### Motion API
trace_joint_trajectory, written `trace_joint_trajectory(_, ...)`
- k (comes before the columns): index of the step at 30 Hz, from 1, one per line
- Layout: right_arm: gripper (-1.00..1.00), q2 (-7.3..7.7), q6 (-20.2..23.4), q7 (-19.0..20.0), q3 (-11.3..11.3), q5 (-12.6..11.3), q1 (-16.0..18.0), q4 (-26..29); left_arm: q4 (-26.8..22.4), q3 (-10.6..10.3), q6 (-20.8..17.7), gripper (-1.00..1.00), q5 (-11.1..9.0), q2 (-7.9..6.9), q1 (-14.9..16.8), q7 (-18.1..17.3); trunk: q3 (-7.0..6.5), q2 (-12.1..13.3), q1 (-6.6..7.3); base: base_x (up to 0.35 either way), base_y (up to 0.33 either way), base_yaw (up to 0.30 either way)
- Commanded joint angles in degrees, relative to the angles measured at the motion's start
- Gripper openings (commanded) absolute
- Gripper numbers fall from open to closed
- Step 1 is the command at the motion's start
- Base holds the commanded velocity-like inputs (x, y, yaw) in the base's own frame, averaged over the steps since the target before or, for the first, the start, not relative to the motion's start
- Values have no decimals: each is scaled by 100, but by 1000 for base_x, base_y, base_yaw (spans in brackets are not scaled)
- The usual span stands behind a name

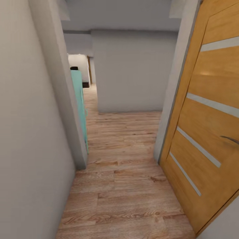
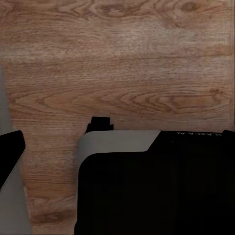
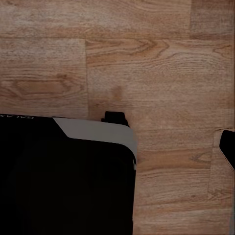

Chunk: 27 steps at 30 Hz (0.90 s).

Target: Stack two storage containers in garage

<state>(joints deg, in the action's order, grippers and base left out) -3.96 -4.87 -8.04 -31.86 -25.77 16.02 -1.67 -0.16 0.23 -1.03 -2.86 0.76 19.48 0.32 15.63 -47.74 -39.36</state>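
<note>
**Observer:** What's on your head camera?

**Operator:** I'm looking down a narrow hallway with a light wood-plank floor (image 1: 126, 186). A grey-white wall (image 1: 30, 139) runs close along my left, and an orange-brown wood-panelled door (image 1: 205, 122) with pale horizontal strips stands open at my right, its dark handle (image 1: 230, 139) near the frame's edge. Farther ahead a grey wall block (image 1: 132, 69) faces me, with a passage leading on past its left side. A teal panel (image 1: 79, 103) shows just behind the left wall's corner.

**Observer:** And the tools? Where do the bins sit relative to them?

**Operator:** I can't tell how far open either tool is. Both wrist cameras look straight down at the planks, over the robot's black-and-grey base (image 2: 152, 186). I can't place the storage containers from here.
</note>
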Motion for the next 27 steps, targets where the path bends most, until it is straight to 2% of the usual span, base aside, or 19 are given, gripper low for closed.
trace_joint_trajectory(1,100,-6,-32,-5,-48,-54,7,-18,-2,0,-11,100,-30,0,3,3,7,-4,-4,323,0,0)
trace_joint_trajectory(27,100,1,-32,-10,-48,-60,7,-18,-2,2,-11,100,-30,1,3,3,7,-4,-4,323,0,0)
